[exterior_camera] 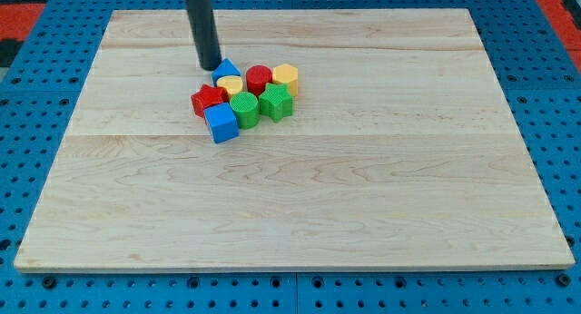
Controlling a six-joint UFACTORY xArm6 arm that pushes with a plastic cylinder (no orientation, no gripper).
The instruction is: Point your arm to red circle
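The red circle (259,78) is a short red cylinder in a tight cluster of blocks on the wooden board (363,187), in the upper left-centre of the view. My tip (211,66) rests on the board just left of the blue triangular block (227,70), about two block widths left of the red circle. Around the red circle sit a yellow hexagon (286,78) on its right, a yellow heart (231,85) on its left, a green star-like block (276,103) and a green circle (244,108) below it.
A red star-like block (208,100) and a blue cube (221,122) form the cluster's lower left. The board lies on a blue perforated table (36,123), with a red patch (23,10) at the view's top left.
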